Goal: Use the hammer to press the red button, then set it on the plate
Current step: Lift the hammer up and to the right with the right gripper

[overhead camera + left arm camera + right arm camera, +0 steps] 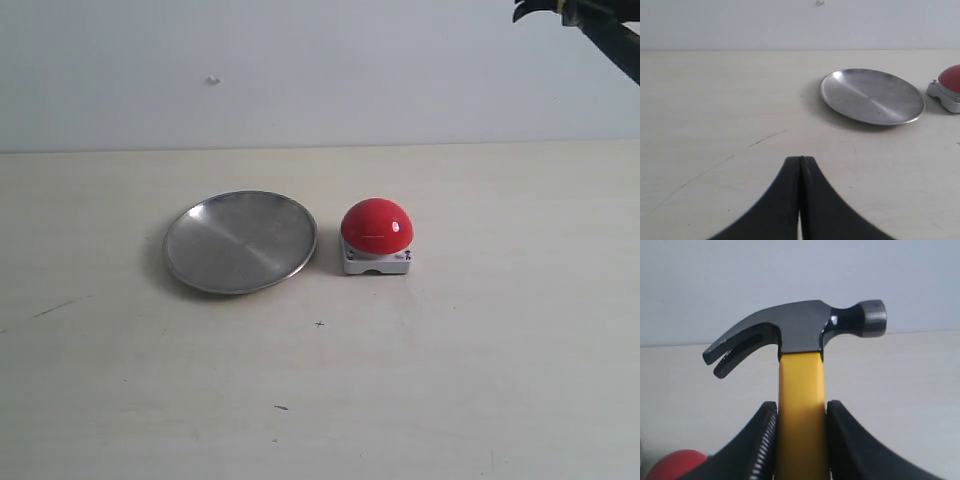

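While the hammer is clamped just below its head by the right gripper, high above the table, its stiff, head-heavy weight is judged well controlled; the left gripper is pressed together, empty.

— Where do we have the plate?

— On the table, just left of the button. The two are near each other but apart, and both sit about mid-table.

— And our right gripper?

— High above the table, off to the right of the button. The hammer stands between its fingers, with the head out past the tips.

— Our left gripper?

— We see it over the table, with the plate ahead of it and the button beyond the plate.
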Available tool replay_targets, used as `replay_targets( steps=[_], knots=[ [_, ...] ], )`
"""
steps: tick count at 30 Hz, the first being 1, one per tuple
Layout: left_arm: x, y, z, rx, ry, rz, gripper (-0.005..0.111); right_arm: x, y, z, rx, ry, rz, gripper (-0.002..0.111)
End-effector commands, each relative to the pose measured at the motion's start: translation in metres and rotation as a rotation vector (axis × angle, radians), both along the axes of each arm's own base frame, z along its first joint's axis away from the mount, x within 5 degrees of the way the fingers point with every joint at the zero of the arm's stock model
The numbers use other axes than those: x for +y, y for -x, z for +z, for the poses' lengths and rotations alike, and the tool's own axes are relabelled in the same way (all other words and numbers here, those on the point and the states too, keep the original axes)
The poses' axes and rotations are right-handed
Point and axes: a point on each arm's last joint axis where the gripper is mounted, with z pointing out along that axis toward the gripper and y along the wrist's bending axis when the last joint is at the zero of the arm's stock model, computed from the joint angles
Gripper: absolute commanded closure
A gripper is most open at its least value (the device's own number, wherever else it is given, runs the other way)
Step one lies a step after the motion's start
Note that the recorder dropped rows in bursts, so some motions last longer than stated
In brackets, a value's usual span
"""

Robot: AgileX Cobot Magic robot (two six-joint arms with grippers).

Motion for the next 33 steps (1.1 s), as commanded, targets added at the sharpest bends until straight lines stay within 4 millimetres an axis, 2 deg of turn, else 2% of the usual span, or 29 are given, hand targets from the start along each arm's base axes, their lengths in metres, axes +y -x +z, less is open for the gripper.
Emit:
replay_targets(
  steps=[1,6,13,18,20,26,29,33],
  knots=[
    [0.0,0.0,0.001,-0.013,0.001,0.002,0.107,-0.001,0.029,0.006,-0.184,0.03,0.024,0.108],
    [0.0,0.0,0.001,-0.013,0.001,0.002,0.107,0.005,0.057,-0.001,-0.319,-0.014,0.084,0.108],
    [0.0,0.0,0.001,-0.013,0.001,0.002,0.107,0.018,0.081,-0.003,-0.495,-0.08,0.216,0.108],
    [0.0,0.0,0.001,-0.013,0.001,0.002,0.107,0.025,0.097,-0.01,-0.621,-0.067,0.304,0.108],
    [0.0,0.0,0.001,-0.013,0.001,0.002,0.107,0.024,0.105,-0.013,-0.701,-0.056,0.295,0.108],
    [0.0,0.0,0.001,-0.013,0.001,0.002,0.107,0.006,0.139,-0.034,-0.95,-0.056,0.102,0.108],
    [0.0,0.0,0.001,-0.013,0.001,0.002,0.107,0.006,0.145,-0.041,-0.996,-0.055,0.105,0.108],
    [0.0,0.0,0.001,-0.013,-0.003,0.001,0.107,0.01,0.145,-0.045,-0.974,-0.059,0.153,0.108]
  ],
)
